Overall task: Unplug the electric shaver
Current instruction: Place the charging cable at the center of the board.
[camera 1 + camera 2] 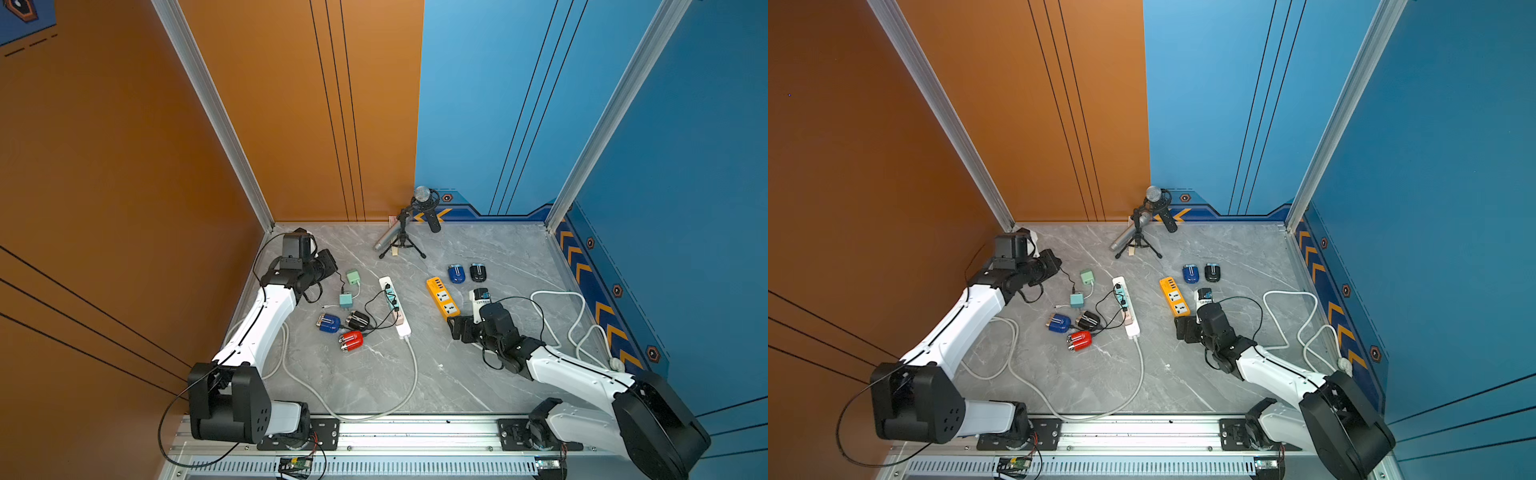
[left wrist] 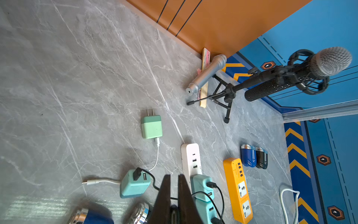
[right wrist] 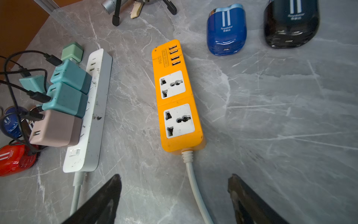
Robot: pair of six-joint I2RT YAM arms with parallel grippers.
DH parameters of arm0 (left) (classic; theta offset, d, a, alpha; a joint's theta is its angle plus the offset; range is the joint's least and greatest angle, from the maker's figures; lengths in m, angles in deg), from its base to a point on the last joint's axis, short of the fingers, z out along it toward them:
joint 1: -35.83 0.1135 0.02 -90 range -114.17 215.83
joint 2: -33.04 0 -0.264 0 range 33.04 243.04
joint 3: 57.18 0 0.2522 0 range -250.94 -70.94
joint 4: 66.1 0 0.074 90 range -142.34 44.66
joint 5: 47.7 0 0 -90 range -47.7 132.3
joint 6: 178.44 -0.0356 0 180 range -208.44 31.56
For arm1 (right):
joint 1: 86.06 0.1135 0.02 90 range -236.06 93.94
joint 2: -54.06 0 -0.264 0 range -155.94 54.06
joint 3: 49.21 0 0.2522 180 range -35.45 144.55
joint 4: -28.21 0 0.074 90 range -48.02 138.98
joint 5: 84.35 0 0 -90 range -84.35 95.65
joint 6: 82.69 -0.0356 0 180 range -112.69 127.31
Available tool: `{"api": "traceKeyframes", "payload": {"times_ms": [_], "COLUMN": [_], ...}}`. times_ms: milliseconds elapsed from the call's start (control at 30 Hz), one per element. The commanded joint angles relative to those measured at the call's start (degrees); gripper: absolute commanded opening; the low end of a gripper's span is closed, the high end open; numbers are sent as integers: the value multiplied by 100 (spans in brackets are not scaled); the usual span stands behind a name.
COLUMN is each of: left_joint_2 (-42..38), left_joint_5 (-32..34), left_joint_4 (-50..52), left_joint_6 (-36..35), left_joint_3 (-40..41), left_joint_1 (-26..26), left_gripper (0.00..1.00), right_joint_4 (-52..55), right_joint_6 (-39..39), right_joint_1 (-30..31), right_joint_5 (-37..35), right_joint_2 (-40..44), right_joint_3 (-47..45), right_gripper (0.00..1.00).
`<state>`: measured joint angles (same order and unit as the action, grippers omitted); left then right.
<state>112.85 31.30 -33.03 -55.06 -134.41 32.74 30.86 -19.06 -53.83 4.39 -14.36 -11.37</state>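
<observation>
The left gripper (image 2: 174, 186) is hanging clenched above the back-left part of the grey table (image 1: 374, 374), its two fingers pressing almost together; a black cable is passing behind them in the left wrist view, and whether it is being pinched I cannot tell. The right gripper (image 3: 174, 175) is resting released, jaws spread wide, just beside the near end of the orange power strip (image 3: 178, 97); that strip's pale cord (image 3: 193, 184) is running out between the fingers, apart from both.

The task's things are lying between the two arms: a blue shaver (image 1: 329, 323), a black shaver (image 1: 358, 320) and a red shaver (image 1: 351, 340) are clustering just beside the white power strip (image 1: 403, 328). Two teal adapters (image 3: 71, 77) and a pink adapter (image 3: 56, 129) are sitting plugged into that strip; black cables (image 3: 36, 96) are trailing from them toward the cluster. Which cable is feeding which shaver is too tangled to tell.

A loose teal adapter (image 2: 134, 183) and a mint adapter (image 2: 151, 127) are lying on the table near the left gripper; a further blue shaver (image 1: 456, 273) and a further black shaver (image 1: 478, 272) are lying side by side beyond the orange strip; a microphone (image 1: 424, 195) is standing on a tripod by the back wall.
</observation>
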Motion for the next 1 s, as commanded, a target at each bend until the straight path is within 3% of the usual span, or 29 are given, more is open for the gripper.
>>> {"api": "traceKeyframes", "payload": {"times_ms": [0,200,633,967], "left_joint_2": [196,948,2432,3498], "left_joint_5": [-108,-244,-549,-810], "left_joint_4": [-232,-530,-559,-560], "left_joint_6": [-108,-191,-365,-310], "left_joint_3": [-47,-368,-1869,-2939], "left_joint_1": [108,352,702,732], "left_gripper": [0,0,0,0], "right_joint_4": [48,101,135,328], "right_joint_6": [-114,-114,-97,-52], "right_joint_1": [14,8,10,3], "right_joint_5": [-15,-32,137,227], "right_joint_2": [-70,-345,-1432,-1988], "right_joint_3": [153,338,1150,1763], "right_gripper": [88,88,87,86]}}
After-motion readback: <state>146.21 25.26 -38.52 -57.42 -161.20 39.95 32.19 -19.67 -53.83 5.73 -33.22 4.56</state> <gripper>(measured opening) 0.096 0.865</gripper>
